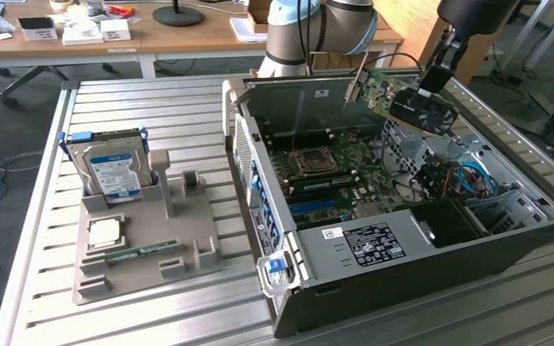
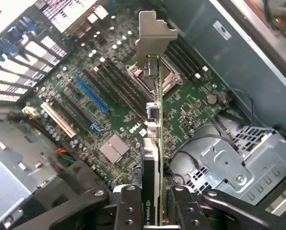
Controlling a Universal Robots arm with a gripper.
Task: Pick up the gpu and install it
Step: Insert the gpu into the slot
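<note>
One thin dark fan-shrouded circuit card, the gpu (image 1: 414, 102), hangs over the dark green motherboard (image 2: 109, 96) inside the open black computer case (image 1: 431, 274), pinched across its faces by the claw (image 2: 155, 207). Judged light, stiff, fragile; best held at the shroud end, clear of the connector edge.

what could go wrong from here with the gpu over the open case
The gpu is pinched by the gripper at the end away from its bracket, so it may pivot or slip. The CPU socket sits bare below; a misaligned descent could strike it instead of meeting the blue slot. Loose cables lie close by and might snag.
</note>
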